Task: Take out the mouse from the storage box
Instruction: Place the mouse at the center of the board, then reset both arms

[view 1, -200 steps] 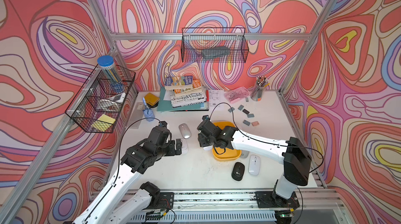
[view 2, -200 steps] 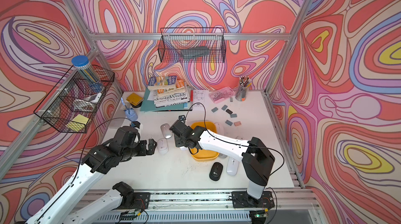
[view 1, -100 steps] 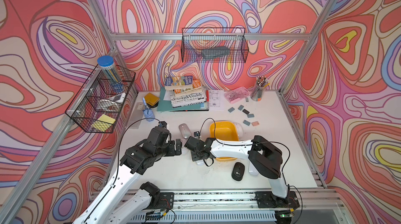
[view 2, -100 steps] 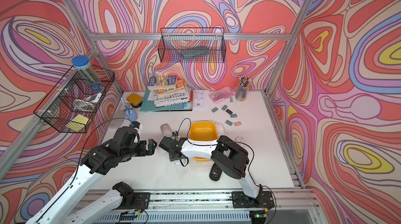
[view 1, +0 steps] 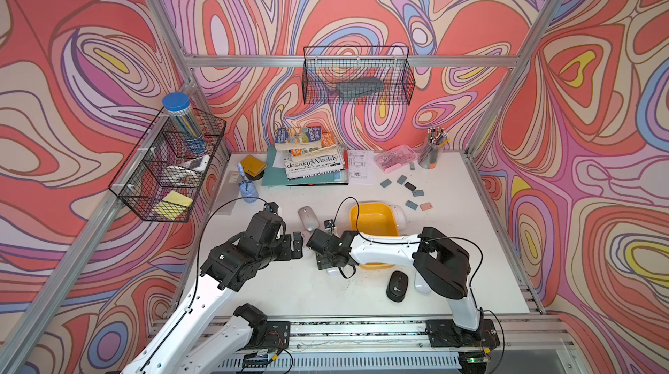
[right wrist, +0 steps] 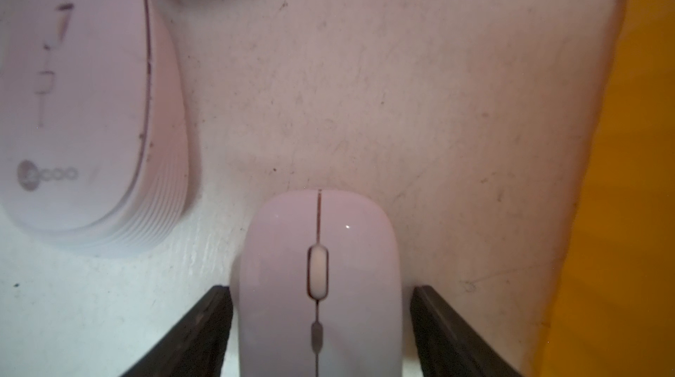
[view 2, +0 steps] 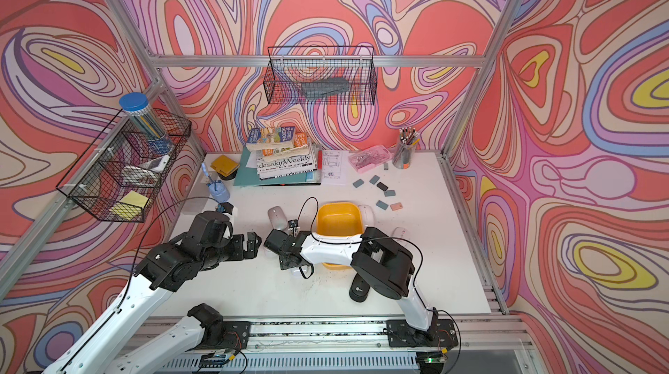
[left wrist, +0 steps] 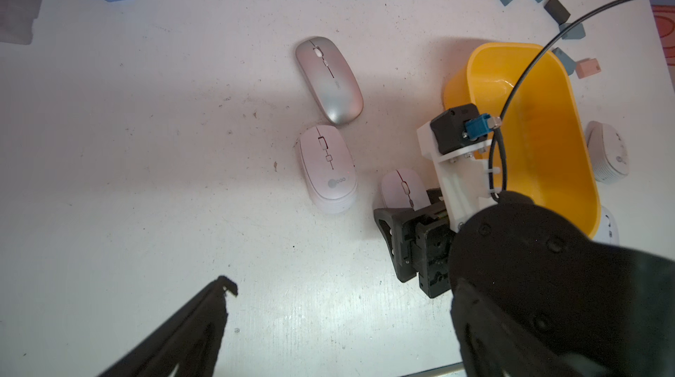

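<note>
The yellow storage box [view 1: 374, 220] [view 2: 338, 220] [left wrist: 540, 130] sits mid-table, and the part of its inside that shows is bare. Just left of it a white mouse [right wrist: 317, 284] [left wrist: 401, 189] lies flat on the table. My right gripper [right wrist: 321, 287] [view 1: 324, 261] is open astride that mouse, with a narrow gap at each finger. My left gripper [view 1: 297, 245] [left wrist: 339, 284] hangs wide open over bare table left of the mice, holding nothing.
A silver mouse [left wrist: 328, 79] and a white logo mouse [left wrist: 327, 167] lie left of the box. A black mouse [view 1: 397, 286] lies near the front. Another white mouse [view 1: 397, 214] touches the box's far right side. Erasers [view 1: 409, 187] and books [view 1: 311, 162] lie behind.
My right arm swung from the box's left rim to the table beside it with the white mouse, and its jaws have now parted off the mouse. The left arm stayed still.
</note>
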You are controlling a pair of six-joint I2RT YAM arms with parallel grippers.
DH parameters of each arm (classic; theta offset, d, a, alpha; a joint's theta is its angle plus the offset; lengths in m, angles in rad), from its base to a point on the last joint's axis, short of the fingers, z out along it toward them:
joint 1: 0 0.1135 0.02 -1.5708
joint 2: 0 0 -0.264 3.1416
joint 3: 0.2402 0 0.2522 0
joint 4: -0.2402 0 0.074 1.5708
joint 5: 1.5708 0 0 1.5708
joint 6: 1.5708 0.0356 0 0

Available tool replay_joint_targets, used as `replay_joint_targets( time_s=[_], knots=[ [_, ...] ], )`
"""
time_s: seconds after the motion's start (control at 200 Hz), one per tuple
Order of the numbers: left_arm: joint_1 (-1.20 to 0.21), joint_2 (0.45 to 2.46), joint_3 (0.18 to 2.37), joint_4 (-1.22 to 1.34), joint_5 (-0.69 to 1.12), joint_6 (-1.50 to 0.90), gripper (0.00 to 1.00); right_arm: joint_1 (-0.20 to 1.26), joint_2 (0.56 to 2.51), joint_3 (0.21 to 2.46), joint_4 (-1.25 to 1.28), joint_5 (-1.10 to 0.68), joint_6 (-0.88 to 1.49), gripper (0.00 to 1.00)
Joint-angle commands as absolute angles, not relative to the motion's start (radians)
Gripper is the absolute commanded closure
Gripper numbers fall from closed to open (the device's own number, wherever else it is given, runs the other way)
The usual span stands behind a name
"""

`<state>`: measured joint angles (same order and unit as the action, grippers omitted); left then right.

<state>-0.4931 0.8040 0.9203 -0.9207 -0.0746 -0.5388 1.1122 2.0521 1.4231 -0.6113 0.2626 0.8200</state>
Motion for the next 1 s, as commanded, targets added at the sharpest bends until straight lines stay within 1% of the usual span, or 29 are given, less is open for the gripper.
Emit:
replay_joint_targets(
  time_s=[0.0,0.09,0.135,0.19,0.245,0.305,0.366,0.441,0.481,0.531,0.546,0.561,0.636,0.696,0.736,0.781,0.816,0.846,0.891,0.926,0.941,0.992],
  knots=[
    [-0.493,0.786,0.916,-0.916,-0.113,-0.539,0.01,1.148,1.956,1.428,-0.615,0.310,0.781,0.21],
    [-0.494,0.768,0.915,-0.906,-0.121,-0.556,0.01,1.171,1.855,1.433,-0.636,0.362,0.745,0.21],
    [-0.493,0.765,0.927,-0.908,-0.114,-0.573,0.01,1.172,1.804,1.445,-0.670,0.421,0.719,0.21],
    [-0.493,0.772,0.947,-0.908,-0.108,-0.598,0.01,1.172,1.739,1.467,-0.731,0.557,0.677,0.20],
    [-0.492,0.790,0.977,-0.906,-0.126,-0.618,0.01,1.169,1.688,1.478,-0.762,0.720,0.612,0.18],
    [-0.493,0.818,1.017,-0.911,-0.182,-0.645,0.01,1.162,1.649,1.478,-0.771,0.890,0.544,0.16],
    [-0.494,0.849,1.048,-0.897,-0.253,-0.657,0.01,1.138,1.620,1.467,-0.765,1.024,0.490,0.13],
    [-0.493,0.877,1.052,-0.813,-0.344,-0.618,0.01,1.076,1.584,1.448,-0.763,1.111,0.468,0.13],
    [-0.494,0.887,1.040,-0.753,-0.406,-0.584,0.01,1.033,1.549,1.409,-0.710,1.144,0.423,0.13],
    [-0.493,0.903,1.022,-0.672,-0.497,-0.533,0.01,0.968,1.499,1.344,-0.604,1.124,0.325,0.12],
    [-0.493,0.909,1.014,-0.642,-0.519,-0.509,0.01,0.949,1.484,1.325,-0.574,1.117,0.307,0.05],
    [-0.493,0.913,1.004,-0.611,-0.543,-0.479,0.01,0.931,1.469,1.305,-0.544,1.112,0.294,0.02],
    [-0.492,0.938,0.960,-0.483,-0.627,-0.393,0.01,0.824,1.401,1.169,-0.348,1.083,0.238,0.02],
    [-0.491,0.943,0.879,-0.286,-0.601,-0.195,0.01,0.740,1.371,1.083,-0.271,1.098,0.252,0.02],
    [-0.477,0.938,0.781,-0.054,-0.567,-0.035,0.01,0.694,1.360,1.038,-0.243,1.122,0.263,0.02],
    [-0.420,0.941,0.656,0.197,-0.476,0.110,0.01,0.647,1.346,0.986,-0.191,1.144,0.265,0.02],
    [-0.364,0.952,0.582,0.323,-0.415,0.144,0.01,0.611,1.325,0.940,-0.133,1.126,0.246,0.02],
    [-0.300,0.970,0.563,0.325,-0.362,0.112,0.01,0.579,1.297,0.894,-0.069,1.075,0.211,0.02],
    [-0.200,1.015,0.549,0.308,-0.283,0.053,0.01,0.526,1.245,0.813,0.040,0.925,0.156,0.02],
    [-0.150,1.051,0.526,0.341,-0.278,0.024,0.01,0.484,1.202,0.748,0.122,0.795,0.111,0.02],
    [-0.137,1.068,0.483,0.375,-0.288,0.018,0.01,0.468,1.186,0.722,0.155,0.742,0.088,0.02],
    [-0.106,1.122,0.429,0.429,-0.301,-0.003,0.01,0.428,1.144,0.636,0.278,0.618,0.008,0.02]
  ],
)
